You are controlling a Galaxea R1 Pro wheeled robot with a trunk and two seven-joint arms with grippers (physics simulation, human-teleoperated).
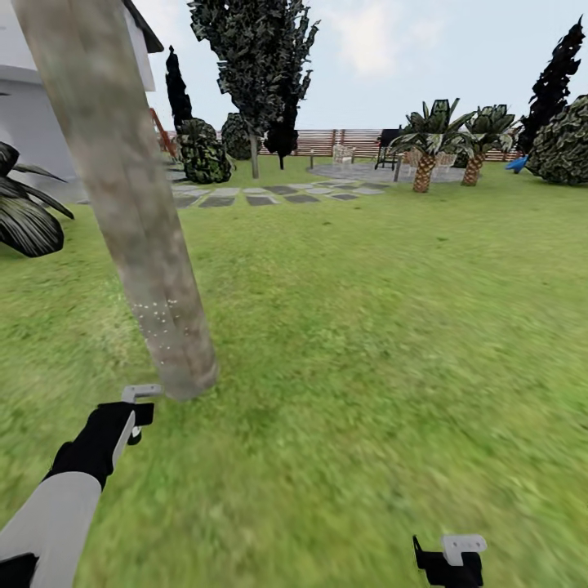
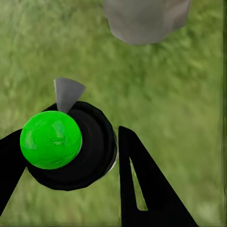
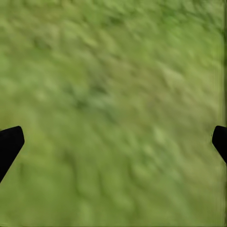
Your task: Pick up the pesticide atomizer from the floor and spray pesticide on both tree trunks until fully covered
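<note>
Atomizer (image 2: 61, 146) pinched in left gripper (image 2: 71, 156), nozzle (image 2: 67, 92) aimed at trunk (image 1: 122, 188) base just ahead. White specks low on bark, prob spray. Suggest sweep upward, then work round the trunk. Right gripper (image 3: 113, 137) fingers spread wide over lawn (image 1: 367, 327), empty.

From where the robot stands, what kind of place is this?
Most likely a home garden: a wide green lawn, a slatted wooden fence at the back, grey stepping stones toward a patio, and a thick tree trunk close by.
</note>
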